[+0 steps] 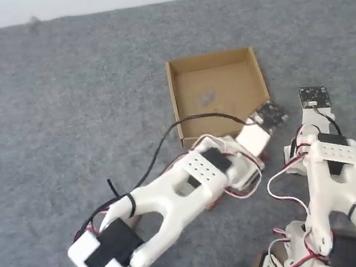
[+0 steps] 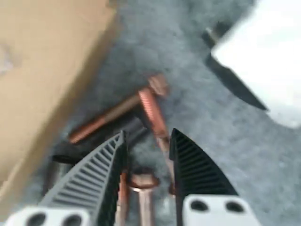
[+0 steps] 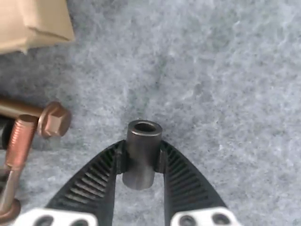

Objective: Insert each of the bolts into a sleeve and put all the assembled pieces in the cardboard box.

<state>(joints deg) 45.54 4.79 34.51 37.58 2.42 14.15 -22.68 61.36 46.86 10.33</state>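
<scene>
A: So, from above, where is the cardboard box (image 1: 219, 93)?

B: Around twelve o'clock on the grey table (image 1: 56, 92), open side up. The left arm (image 1: 174, 195) comes in from seven o'clock and ends at the box's six o'clock wall. The right arm (image 1: 333, 170) stands at the box's four o'clock.

A: And the left wrist view?

B: The left jaws are apart and straddle a copper bolt (image 2: 143, 188), with its head between them. Just past them two more bolts (image 2: 153, 110) lie crossed beside the box wall (image 2: 47, 61), and a dark sleeve (image 2: 59, 167) lies next to them.

A: The right wrist view?

B: The right jaws are clamped on a dark sleeve (image 3: 141, 153), which is upright with its bore open on top. I cannot tell whether it touches the table. Near it lie a flanged bolt head (image 3: 54, 118) and a threaded shank (image 3: 16, 136), and the box corner (image 3: 33, 21) is farther off.
</scene>
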